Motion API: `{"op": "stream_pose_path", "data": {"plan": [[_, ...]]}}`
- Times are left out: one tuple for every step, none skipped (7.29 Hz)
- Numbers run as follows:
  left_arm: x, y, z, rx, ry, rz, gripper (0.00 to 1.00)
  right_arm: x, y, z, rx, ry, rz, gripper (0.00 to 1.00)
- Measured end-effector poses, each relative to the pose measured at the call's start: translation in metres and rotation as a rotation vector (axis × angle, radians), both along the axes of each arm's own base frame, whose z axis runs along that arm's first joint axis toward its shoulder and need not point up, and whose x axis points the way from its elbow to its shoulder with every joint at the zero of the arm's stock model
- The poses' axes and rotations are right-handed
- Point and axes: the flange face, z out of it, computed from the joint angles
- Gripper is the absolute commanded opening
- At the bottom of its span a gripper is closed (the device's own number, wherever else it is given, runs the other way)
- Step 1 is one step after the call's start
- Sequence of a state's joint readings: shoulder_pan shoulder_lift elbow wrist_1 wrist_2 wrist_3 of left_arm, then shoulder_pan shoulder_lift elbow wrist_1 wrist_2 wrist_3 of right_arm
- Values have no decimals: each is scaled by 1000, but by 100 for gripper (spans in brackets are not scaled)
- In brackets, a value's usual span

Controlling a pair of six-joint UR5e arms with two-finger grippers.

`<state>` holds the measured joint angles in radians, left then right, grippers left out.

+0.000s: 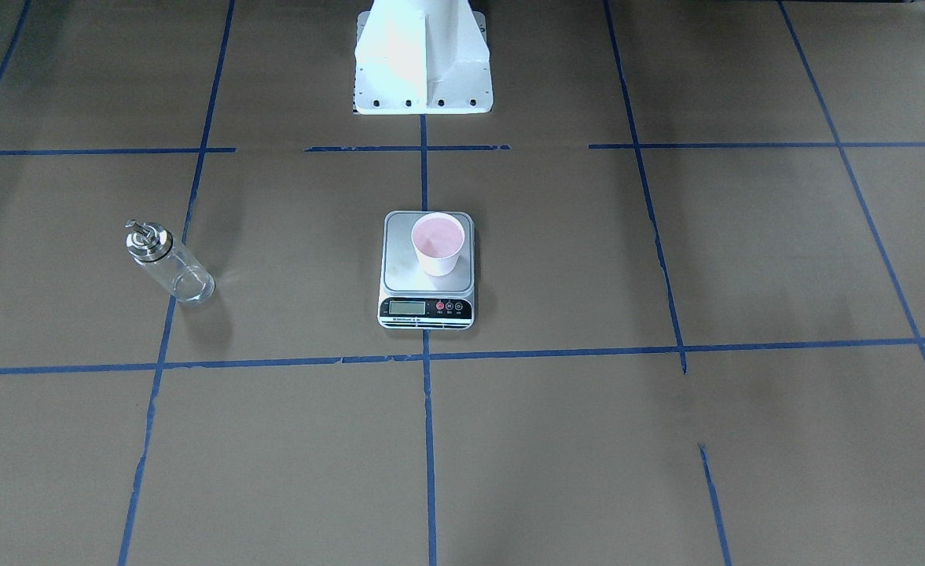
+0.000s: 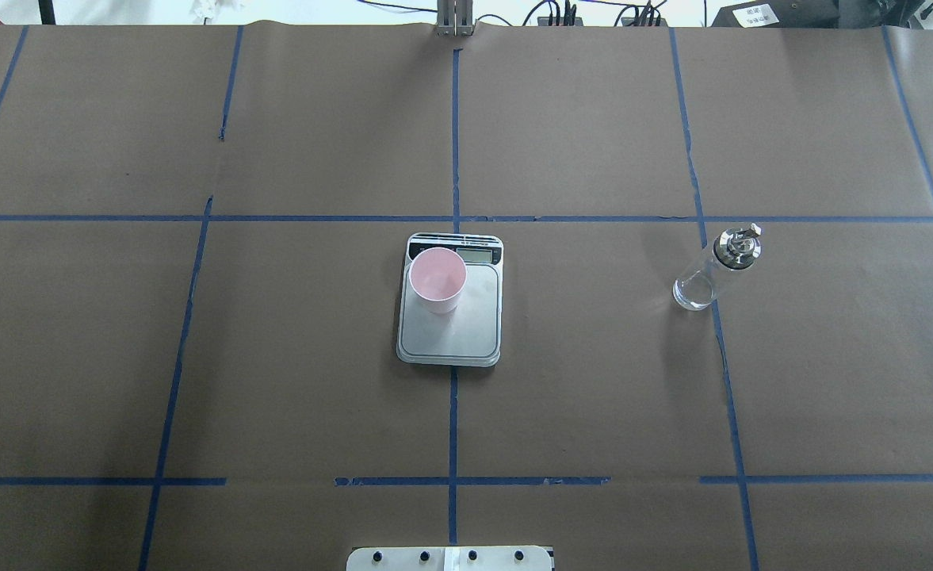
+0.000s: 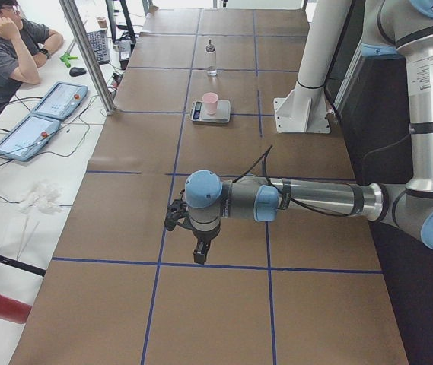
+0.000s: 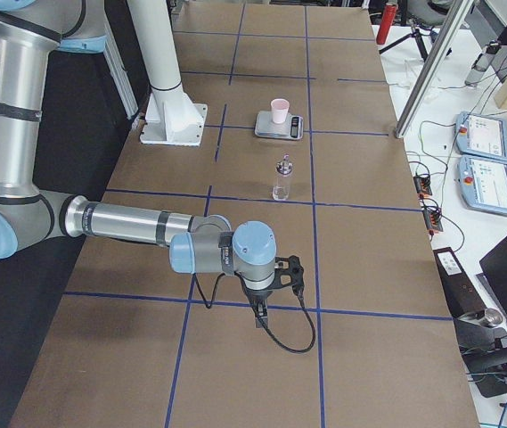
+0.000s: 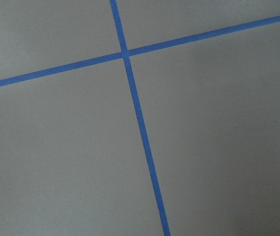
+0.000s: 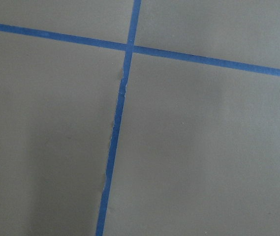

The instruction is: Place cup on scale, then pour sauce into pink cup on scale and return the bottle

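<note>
The left end effector (image 3: 200,257) shows only in the view from the robot's left end. It hangs point-down over the counter (image 2: 593,396), above a line of blue tape (image 5: 140,123). From there I cannot tell whether its fingers are apart or together. Its own wrist camera catches none of them, only brown paper and a tape crossing.

Well beyond it, toward the robot's right, the cup (image 2: 437,277) stands upright on the scale (image 2: 450,337), on the half of the platform nearer this end effector. From overhead the cup's rim hides part of the front panel, and the display is too small to read. The cup's inside looks evenly pink, and whether it holds any sauce cannot be made out.

Further on, the bottle (image 2: 708,274) stands upright on the counter, apart from the scale, between it and the right end effector (image 4: 259,314). Whether the glass holds liquid is unclear. That end effector also appears only in a side view, pointing down, well apart from the bottle, and I cannot tell whether its fingers are apart or together. The pedestal (image 1: 423,71) is cut off at the frame edge.
</note>
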<state>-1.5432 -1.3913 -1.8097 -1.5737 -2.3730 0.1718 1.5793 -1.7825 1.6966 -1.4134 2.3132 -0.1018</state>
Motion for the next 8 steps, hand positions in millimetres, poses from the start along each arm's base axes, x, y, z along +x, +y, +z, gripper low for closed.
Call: {"op": "stream_pose_path", "data": {"plan": [[0,0,-1,2,0,0,100,0,0,0,0,0,0,100],[0,0,-1,3,0,0,100,-1,0,0,-1,0,-1,100],[0,0,-2,4,0,0,100,-1,0,0,0,0,-2,100],[0,0,-2,4,1,0,100,-1,-2,-2,3,0,-3,100],[0,0,-2,4,1,0,100,-1,-5,-3,8,-1,-3,100],[0,0,-2,3,1,0,100,-1,-7,-4,9,-1,-2,100],[0,0,-2,3,1,0,100,-1,-7,-5,11,-1,-2,100],[0,0,-2,3,1,0,100,-1,-8,-5,11,-1,-2,100]]}}
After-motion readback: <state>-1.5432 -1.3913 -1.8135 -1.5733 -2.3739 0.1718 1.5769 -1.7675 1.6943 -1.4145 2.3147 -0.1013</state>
